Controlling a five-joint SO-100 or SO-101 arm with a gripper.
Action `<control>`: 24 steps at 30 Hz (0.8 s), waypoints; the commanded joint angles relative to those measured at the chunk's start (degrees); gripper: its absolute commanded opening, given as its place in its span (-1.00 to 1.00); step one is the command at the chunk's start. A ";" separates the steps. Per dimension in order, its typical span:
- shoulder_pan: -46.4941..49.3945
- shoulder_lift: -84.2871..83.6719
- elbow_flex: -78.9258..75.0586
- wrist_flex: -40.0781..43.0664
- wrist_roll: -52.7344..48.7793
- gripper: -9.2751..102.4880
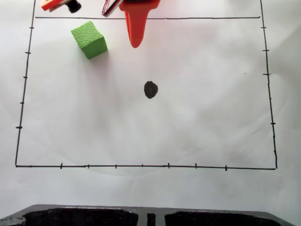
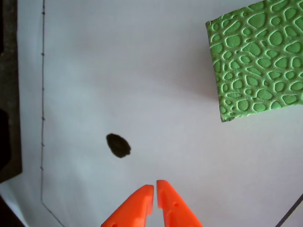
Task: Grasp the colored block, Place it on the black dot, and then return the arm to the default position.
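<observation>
The green pebbled block lies on the white paper at the upper left of the fixed view, and at the upper right in the wrist view. The black dot sits bare near the paper's middle; the wrist view has the dot left of centre. My orange gripper reaches in from the top edge, to the right of the block and above the dot. In the wrist view the gripper is nearly shut, its two tips close together with nothing between them.
Thin black border lines with tick marks frame the work area on the paper. A dark moulded tray edge runs along the bottom of the fixed view. Orange and black arm parts show at the top left.
</observation>
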 commanded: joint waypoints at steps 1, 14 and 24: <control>-0.35 0.70 -0.26 -0.70 -0.18 -0.83; -0.26 0.70 -0.26 -0.70 -0.26 -0.83; -0.62 0.70 -0.26 -0.70 -0.88 -0.83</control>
